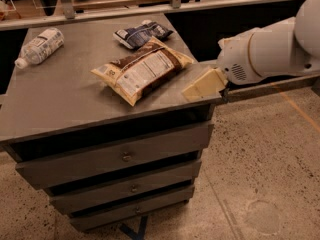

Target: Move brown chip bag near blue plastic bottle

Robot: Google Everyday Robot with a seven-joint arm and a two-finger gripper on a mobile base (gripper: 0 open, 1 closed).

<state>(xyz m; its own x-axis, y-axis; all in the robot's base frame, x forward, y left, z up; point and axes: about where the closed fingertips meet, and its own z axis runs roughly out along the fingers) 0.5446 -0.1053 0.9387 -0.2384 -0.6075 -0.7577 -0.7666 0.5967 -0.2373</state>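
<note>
The brown chip bag (pixel 142 70) lies flat in the middle of the grey cabinet top (pixel 55 99), tan with dark brown and a white label panel. The blue plastic bottle (pixel 39 46) lies on its side at the far left, pale with a white label and cap. My gripper (pixel 202 85) reaches in from the right on a white arm (pixel 270 49). It hovers over the top's right front corner, just right of the bag and apart from it.
A smaller dark navy-and-white bag (pixel 141 34) lies behind the brown bag. The cabinet has several drawers (pixel 125 156) below. A rail and a shelf (pixel 170 4) run along the back. Speckled floor (pixel 265 169) lies to the right.
</note>
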